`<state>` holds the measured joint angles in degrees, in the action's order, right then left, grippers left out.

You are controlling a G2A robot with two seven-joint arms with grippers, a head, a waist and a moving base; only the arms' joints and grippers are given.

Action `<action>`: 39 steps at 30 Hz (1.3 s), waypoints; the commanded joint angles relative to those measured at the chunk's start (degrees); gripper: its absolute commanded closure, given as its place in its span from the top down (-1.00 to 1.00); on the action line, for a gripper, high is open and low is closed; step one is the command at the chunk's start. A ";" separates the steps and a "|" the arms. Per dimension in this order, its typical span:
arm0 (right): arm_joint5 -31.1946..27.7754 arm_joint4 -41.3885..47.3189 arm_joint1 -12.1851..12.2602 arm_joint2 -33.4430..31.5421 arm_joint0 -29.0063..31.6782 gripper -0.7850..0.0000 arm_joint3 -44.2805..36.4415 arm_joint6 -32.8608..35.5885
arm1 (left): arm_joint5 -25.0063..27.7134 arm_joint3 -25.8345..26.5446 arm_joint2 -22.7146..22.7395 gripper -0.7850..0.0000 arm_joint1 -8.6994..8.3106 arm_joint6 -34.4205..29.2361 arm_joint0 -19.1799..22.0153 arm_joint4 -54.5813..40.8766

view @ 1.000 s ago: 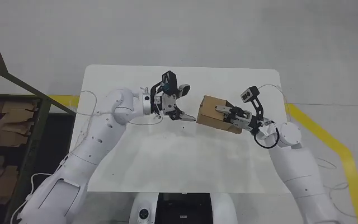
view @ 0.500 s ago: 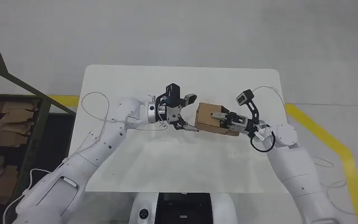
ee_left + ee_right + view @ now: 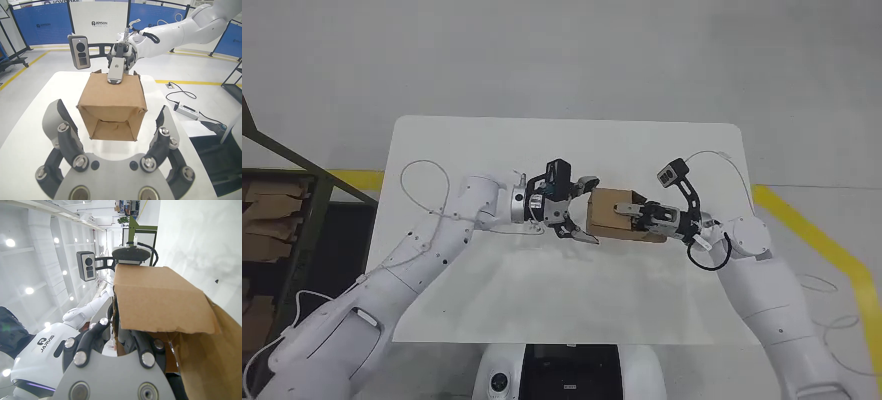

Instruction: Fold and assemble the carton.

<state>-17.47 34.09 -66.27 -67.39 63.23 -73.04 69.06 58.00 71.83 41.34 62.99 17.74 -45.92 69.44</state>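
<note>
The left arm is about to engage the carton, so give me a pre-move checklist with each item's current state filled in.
1. Right pincer shut on the top wall of the carton: ok.
2. Left pincer open, fingers spread wider than the carton: ok.
3. Left pincer roughly centred on the carton's near end: ok.
4. Near end of the carton closed: not ok, it gapes open toward the left pincer.
5. Carton resting on the table rather than held above it: no, it is held above.

One finger of R tool (image 3: 634, 211) hidden inside carton (image 3: 604, 221), flap cut off at wrist-cam edge.
</note>
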 commanded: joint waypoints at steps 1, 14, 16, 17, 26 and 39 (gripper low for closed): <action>0.07 -0.11 -0.02 0.16 0.04 -1.00 -0.24 -0.32 | 0.00 -0.80 -0.82 1.00 0.21 -1.11 0.55 -1.37; 0.38 0.06 -0.20 1.26 0.69 -1.00 -1.30 -1.30 | 0.00 -2.98 -3.98 1.00 1.11 -7.58 3.04 -8.94; 0.45 -0.42 -0.19 1.37 0.63 -1.00 -1.37 -1.48 | 0.00 -3.00 -4.01 1.00 1.15 -7.79 3.13 -9.20; 0.51 -0.60 -0.18 1.40 0.63 -1.00 -1.39 -1.62 | 0.00 -3.04 -4.01 1.00 1.15 -7.91 3.14 -9.28; 0.91 -1.26 -0.16 1.52 0.33 -1.00 -1.67 -2.47 | 0.00 -3.27 -3.76 0.18 1.15 -8.94 2.80 -10.70; 1.19 -0.82 -0.22 1.67 -0.35 -0.61 -1.39 -2.69 | 0.00 -3.28 -4.35 -0.03 0.92 -9.72 2.74 -13.55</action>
<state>-16.29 33.10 -66.49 -65.68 62.92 -74.52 66.40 58.00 68.61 37.07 63.94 8.03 -43.21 56.04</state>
